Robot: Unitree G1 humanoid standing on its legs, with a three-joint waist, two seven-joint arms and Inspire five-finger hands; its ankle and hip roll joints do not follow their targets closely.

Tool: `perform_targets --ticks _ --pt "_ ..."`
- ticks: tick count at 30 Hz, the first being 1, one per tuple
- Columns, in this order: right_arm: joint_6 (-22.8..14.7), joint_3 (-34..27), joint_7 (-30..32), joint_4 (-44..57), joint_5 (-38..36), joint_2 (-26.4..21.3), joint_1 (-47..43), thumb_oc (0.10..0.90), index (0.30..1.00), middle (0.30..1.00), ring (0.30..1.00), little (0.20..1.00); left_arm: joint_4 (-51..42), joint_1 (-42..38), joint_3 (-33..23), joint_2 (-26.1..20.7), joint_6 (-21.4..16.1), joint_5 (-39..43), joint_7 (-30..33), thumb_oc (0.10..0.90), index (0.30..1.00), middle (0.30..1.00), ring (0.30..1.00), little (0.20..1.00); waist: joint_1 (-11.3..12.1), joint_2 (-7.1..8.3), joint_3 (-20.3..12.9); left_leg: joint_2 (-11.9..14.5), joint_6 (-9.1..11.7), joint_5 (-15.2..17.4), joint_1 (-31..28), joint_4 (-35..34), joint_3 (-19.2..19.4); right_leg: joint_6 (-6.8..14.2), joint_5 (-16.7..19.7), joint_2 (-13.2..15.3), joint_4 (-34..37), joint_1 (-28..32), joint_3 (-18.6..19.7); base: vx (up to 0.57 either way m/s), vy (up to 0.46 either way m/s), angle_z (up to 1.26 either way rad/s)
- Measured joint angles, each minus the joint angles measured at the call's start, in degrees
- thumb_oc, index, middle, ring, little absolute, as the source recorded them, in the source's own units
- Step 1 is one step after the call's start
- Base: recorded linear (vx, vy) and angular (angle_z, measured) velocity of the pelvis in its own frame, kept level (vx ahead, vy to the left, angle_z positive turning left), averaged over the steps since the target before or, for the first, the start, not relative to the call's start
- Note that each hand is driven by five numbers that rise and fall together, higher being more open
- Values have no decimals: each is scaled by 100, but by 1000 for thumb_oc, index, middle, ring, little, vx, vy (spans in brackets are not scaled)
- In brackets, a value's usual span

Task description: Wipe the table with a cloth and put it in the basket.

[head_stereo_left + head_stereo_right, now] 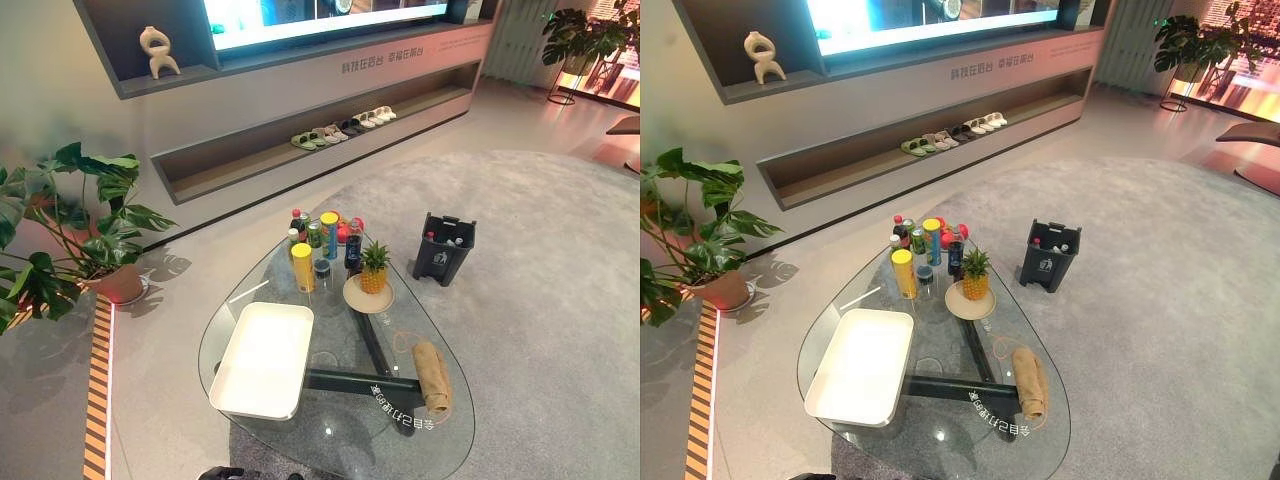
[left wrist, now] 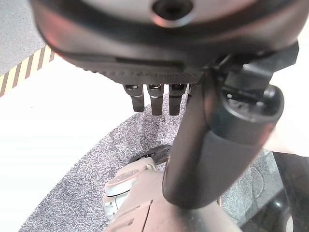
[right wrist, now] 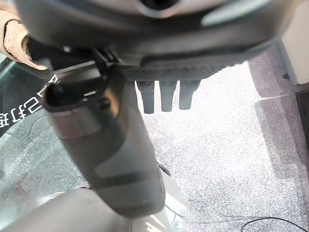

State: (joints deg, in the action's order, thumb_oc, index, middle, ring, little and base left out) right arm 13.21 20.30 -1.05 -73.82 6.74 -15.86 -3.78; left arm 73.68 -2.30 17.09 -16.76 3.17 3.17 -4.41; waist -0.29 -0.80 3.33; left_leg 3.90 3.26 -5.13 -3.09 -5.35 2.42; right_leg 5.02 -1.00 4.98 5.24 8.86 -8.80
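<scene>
A rolled brown cloth (image 1: 433, 376) lies on the near right part of the oval glass table (image 1: 330, 432); a corner of the cloth (image 3: 12, 38) also shows in the right wrist view. An empty white tray (image 1: 262, 358) rests on the table's left side. On the carpet to the right of the table stands a black basket (image 1: 440, 264) with small items inside. My left hand (image 2: 152, 99) hangs over the carpet with straight fingers and holds nothing. My right hand (image 3: 166, 96) hangs beside the table edge, its fingers straight and empty too.
Bottles and cans (image 1: 322, 238) crowd the table's far end, with a yellow can (image 1: 302, 267) and a pineapple on a plate (image 1: 373, 272) nearer. A potted plant (image 1: 70, 230) stands at the left. A low wall shelf holds shoes (image 1: 345, 128).
</scene>
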Motion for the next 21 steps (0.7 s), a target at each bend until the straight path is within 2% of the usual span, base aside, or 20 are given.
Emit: perform_targets --ticks 21 --pt "5 -95 5 -4 -14 -14 0 800 900 900 900 900 -10 8 -196 5 -13 20 37 800 900 900 900 900 -2 -15 158 -1 1 0 19 1 0 3 -2 0 -1 2 0 11 -1 0"
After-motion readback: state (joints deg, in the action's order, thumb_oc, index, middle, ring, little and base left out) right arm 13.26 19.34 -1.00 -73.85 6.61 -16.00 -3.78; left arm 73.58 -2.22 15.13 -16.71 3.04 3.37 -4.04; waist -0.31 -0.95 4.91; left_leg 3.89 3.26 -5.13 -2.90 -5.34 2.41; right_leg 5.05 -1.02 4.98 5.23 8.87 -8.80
